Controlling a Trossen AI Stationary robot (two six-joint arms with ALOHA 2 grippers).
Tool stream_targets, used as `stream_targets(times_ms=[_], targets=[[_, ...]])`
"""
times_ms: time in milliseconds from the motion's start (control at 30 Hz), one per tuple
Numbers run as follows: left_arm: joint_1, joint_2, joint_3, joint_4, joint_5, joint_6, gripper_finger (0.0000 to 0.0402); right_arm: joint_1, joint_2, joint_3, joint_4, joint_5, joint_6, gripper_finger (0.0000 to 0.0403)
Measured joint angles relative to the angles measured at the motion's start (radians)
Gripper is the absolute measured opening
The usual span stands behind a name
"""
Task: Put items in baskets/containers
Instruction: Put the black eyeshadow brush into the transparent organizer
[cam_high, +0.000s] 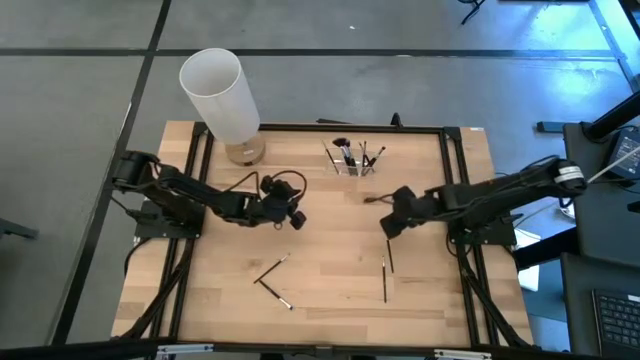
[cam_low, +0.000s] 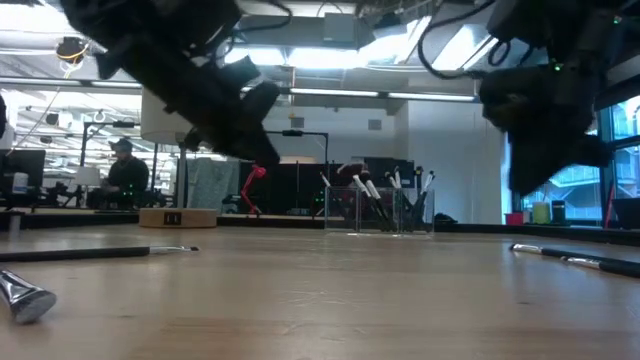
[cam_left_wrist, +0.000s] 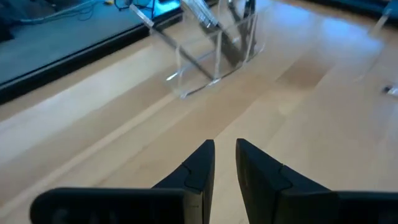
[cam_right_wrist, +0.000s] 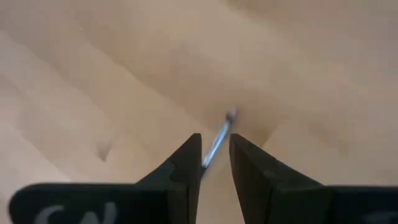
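The clear organizer (cam_high: 352, 162) stands near the table's far edge with several black brushes upright in it; the low view shows the organizer (cam_low: 385, 212) too. Two crossed brushes (cam_high: 272, 272) lie near the front left, and two more brushes (cam_high: 386, 272) lie front right. My right gripper (cam_high: 390, 225) hovers over the table's right middle, part open above a thin brush (cam_right_wrist: 217, 144). My left gripper (cam_high: 295, 215) hangs left of centre, slightly open and empty, with the organizer (cam_left_wrist: 217, 53) ahead of it. My right gripper has a thin brush below its two fingers (cam_right_wrist: 186, 163). The silvery shaft (cam_right_wrist: 214, 149) shows between the fingers and past their tips to its end (cam_right_wrist: 231, 115). The fingers slant down at the table from the right. The part farther back is hidden by the fingers.
A tall white cylinder (cam_high: 220, 95) and its round wooden base (cam_high: 245, 152) stand at the far left corner. In the low view, one brush (cam_low: 100, 252) and a silver ferrule (cam_low: 25, 300) lie at the near left, and other brushes (cam_low: 575, 258) lie to the right. Bare wood spans the centre.
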Motion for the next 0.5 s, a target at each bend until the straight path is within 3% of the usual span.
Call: stream_targets(times_ms=[267, 500], targets=[[0.039, 0.013, -0.048, 0.029, -0.099, 0.067, 0.0061, 0.069, 0.123, 0.0, 0.073, -0.036, 0.172, 0.0084], [0.057, 0.012, -0.048, 0.065, -0.005, 0.087, 0.0061, 0.068, 0.243, 0.0, 0.094, -0.014, 0.185, 0.0084]])
